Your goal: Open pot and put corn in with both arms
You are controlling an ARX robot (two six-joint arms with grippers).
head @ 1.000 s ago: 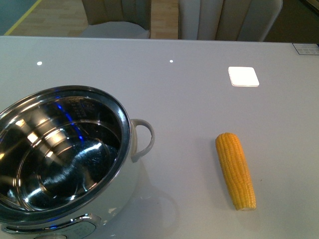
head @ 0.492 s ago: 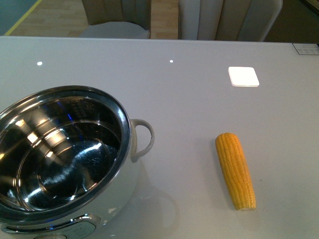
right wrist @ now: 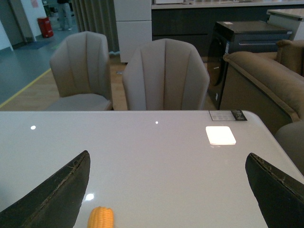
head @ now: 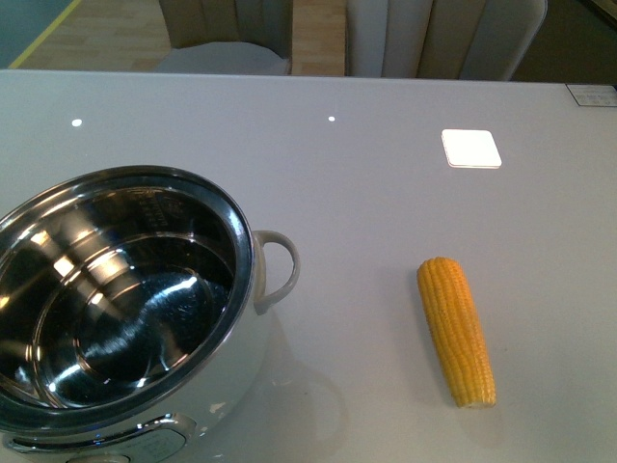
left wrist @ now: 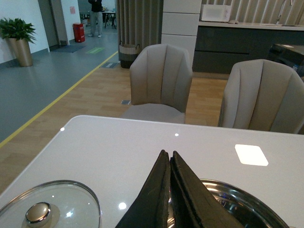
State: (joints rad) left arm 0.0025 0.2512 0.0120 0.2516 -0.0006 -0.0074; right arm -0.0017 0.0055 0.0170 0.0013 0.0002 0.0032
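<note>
The pot (head: pixel 243 253) sits at the table's (head: pixel 366 212) near-left corner in front view, lid off, steel bowl bare inside w/ only reflections. Its white loop handle (head: pixel 281 264) sticks out twd the corn. The corn (head: pixel 456 331) lies flat on the table well to the right of the pot, apart from it, long axis running roughly near-to-far, fat end nearest the camera. Neither arm shows in front view.

Left wrist view: left gripper (left wrist: pixel 169 154) has its black fingers pressed together, nothing btwn them, hanging above the pot's rim (left wrist: pixel 247 203). The glass lid (left wrist: pixel 71 199) rests knob-up on the table beside the pot, apart from the gripper.

Right wrist view: right gripper (right wrist: pixel 167 155) is spread wide, fingers (right wrist: pixel 61 192) far apart, holding nothing. Corn tip (right wrist: pixel 100 217) shows just beside one finger, not touching.
</note>
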